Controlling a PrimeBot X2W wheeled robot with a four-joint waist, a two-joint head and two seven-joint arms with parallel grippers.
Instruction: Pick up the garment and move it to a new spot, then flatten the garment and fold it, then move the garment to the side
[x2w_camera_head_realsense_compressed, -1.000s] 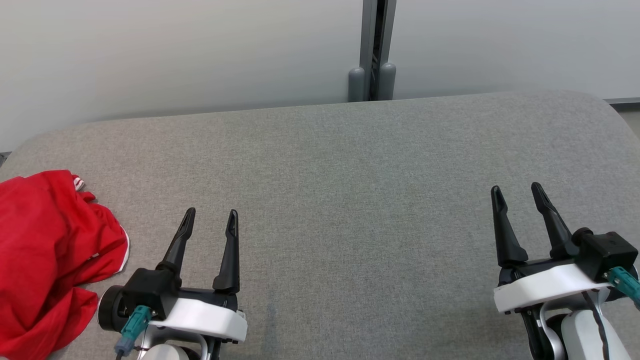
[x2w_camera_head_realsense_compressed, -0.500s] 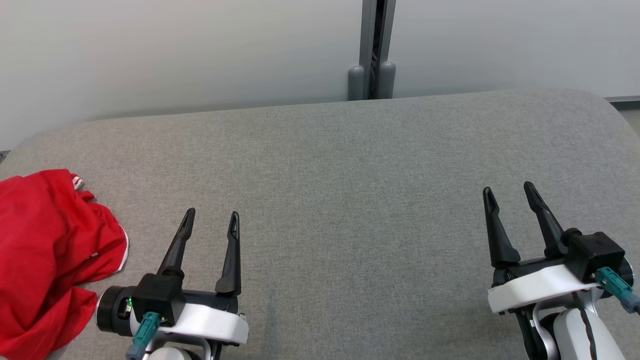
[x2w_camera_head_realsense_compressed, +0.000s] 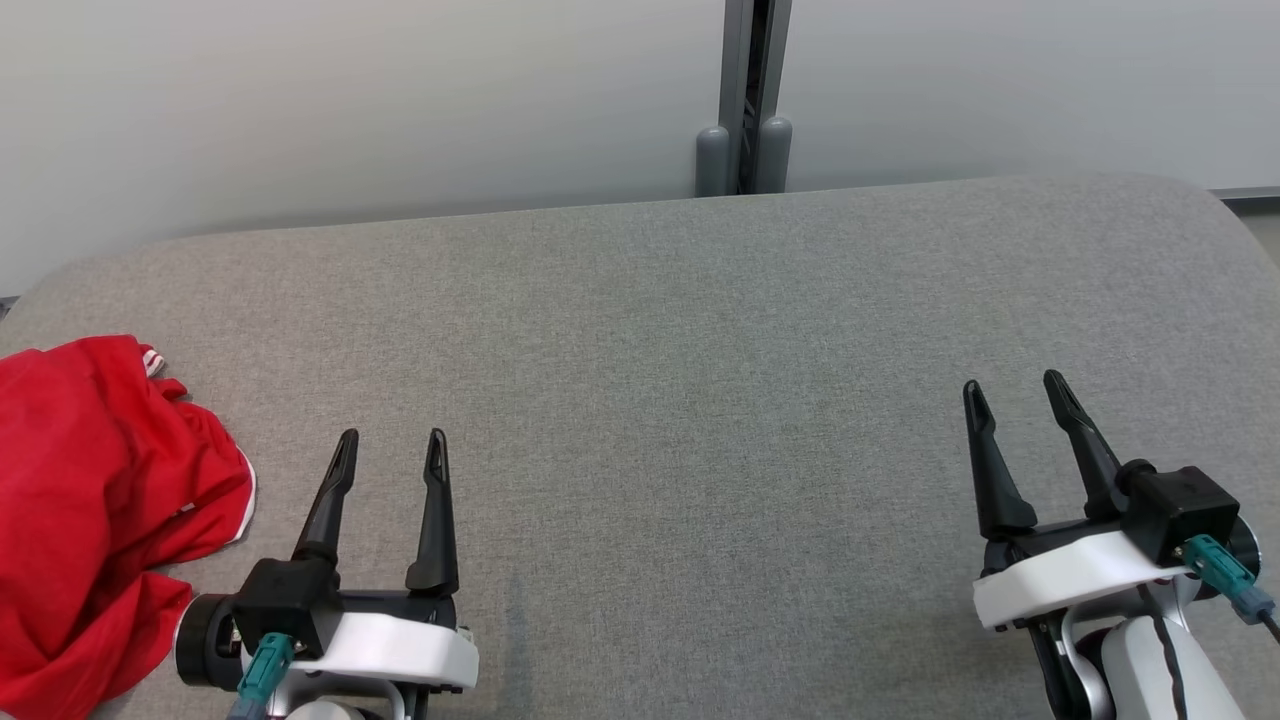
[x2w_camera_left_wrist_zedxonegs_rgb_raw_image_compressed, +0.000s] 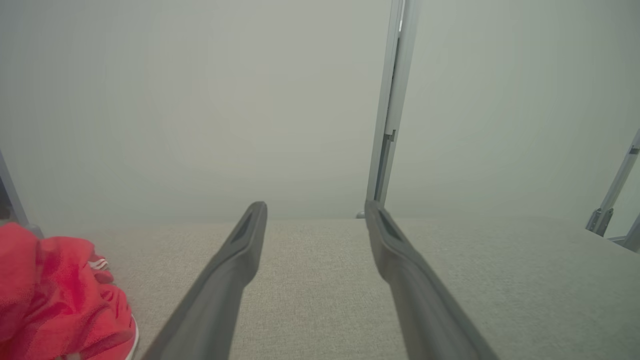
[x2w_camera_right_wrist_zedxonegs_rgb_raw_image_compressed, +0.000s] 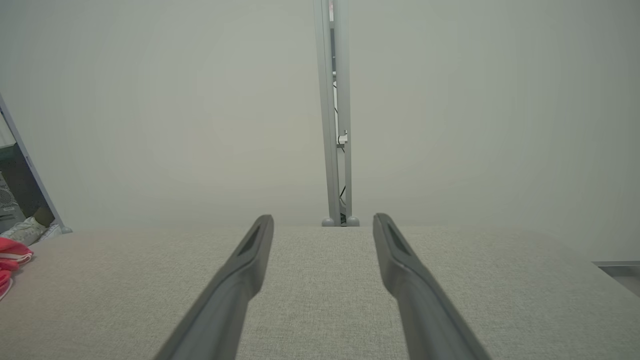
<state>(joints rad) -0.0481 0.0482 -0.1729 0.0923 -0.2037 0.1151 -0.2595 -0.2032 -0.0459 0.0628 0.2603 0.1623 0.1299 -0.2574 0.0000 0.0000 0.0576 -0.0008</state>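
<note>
- Head view: the left claw (x2w_camera_head_realsense_compressed: 392, 437) is held well above the grey padded surface (x2w_camera_head_realsense_compressed: 700, 350). Its two dark fingers are spread wide with nothing between them. The red garment (x2w_camera_head_realsense_compressed: 90, 500) lies crumpled on the surface to the outer left of this claw, clear of the fingers. It is close beside the wrist, and whether it touches there cannot be told. A white-trimmed edge of the cloth faces the claw. The right claw (x2w_camera_head_realsense_compressed: 1010, 382) is well apart, on the opposite side of the left claw from the garment. It is likewise wide and empty. A metal post (x2w_camera_head_realsense_compressed: 745, 100) stands against the pale wall (x2w_camera_head_realsense_compressed: 350, 100), ahead of both claws and between them.
- Left wrist view: the left claw (x2w_camera_left_wrist_zedxonegs_rgb_raw_image_compressed: 315, 207) has its fingers splayed over bare padded surface (x2w_camera_left_wrist_zedxonegs_rgb_raw_image_compressed: 525, 280), gripping nothing. The garment (x2w_camera_left_wrist_zedxonegs_rgb_raw_image_compressed: 55, 295) is bunched to the left of the left finger, near it but not touching. The metal post (x2w_camera_left_wrist_zedxonegs_rgb_raw_image_compressed: 395, 100) rises just beyond the right fingertip.
- Right wrist view: the right claw (x2w_camera_right_wrist_zedxonegs_rgb_raw_image_compressed: 322, 218) is wide apart and empty above the padded surface (x2w_camera_right_wrist_zedxonegs_rgb_raw_image_compressed: 320, 300). The garment (x2w_camera_right_wrist_zedxonegs_rgb_raw_image_compressed: 10, 255) is a small red patch far to the claw's left. The metal post (x2w_camera_right_wrist_zedxonegs_rgb_raw_image_compressed: 335, 100) stands straight ahead between the fingertips.
</note>
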